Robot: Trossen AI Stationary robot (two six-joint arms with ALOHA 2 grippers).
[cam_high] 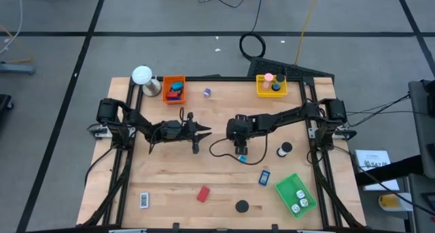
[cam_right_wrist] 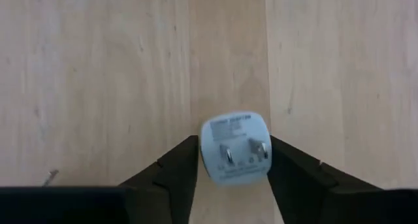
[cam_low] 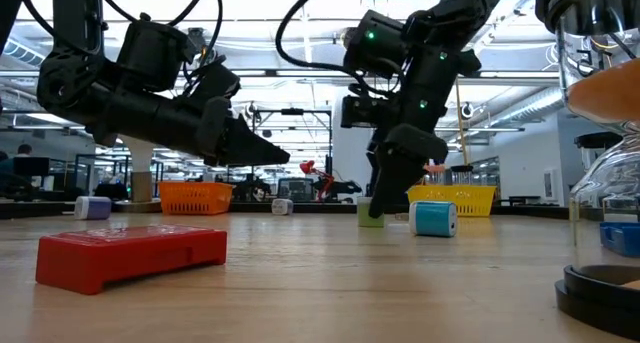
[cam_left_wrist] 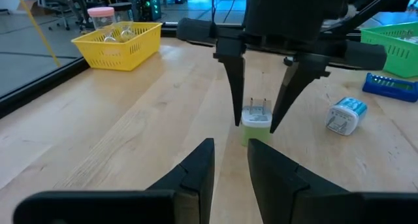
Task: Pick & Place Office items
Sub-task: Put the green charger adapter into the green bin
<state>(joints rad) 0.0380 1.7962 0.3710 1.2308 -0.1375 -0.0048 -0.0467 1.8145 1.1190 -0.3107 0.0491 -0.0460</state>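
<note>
Right claw (cam_left_wrist: 254, 123): pointing straight down at mid-bench, fingers one on each side of a small green plug adapter (cam_left_wrist: 256, 123); the right wrist view shows both fingers just at its sides, but whether they press it I cannot tell.
Green plug adapter: standing on the bench (cam_high: 170, 185) with its two prongs up, pale top face, green body, between the right claw's fingertips.
Left claw (cam_high: 204, 131): hovering above the bench just left of the right claw, pointing toward it; fingers narrowly apart, nothing between them.
Blue plug adapter (cam_left_wrist: 344, 115): lying on its side on the bench near the right claw.
Red rectangle (cam_high: 202, 193): flat near the bench's front edge.
Black disc (cam_high: 242, 206): near the front edge, right of the red rectangle.
Green tray (cam_high: 296, 195): front right corner, white pieces inside.
Orange tray (cam_high: 174, 89): back left, blue and red pieces inside.
Yellow tray (cam_high: 271, 85): back right, pink and black pieces inside.
</note>
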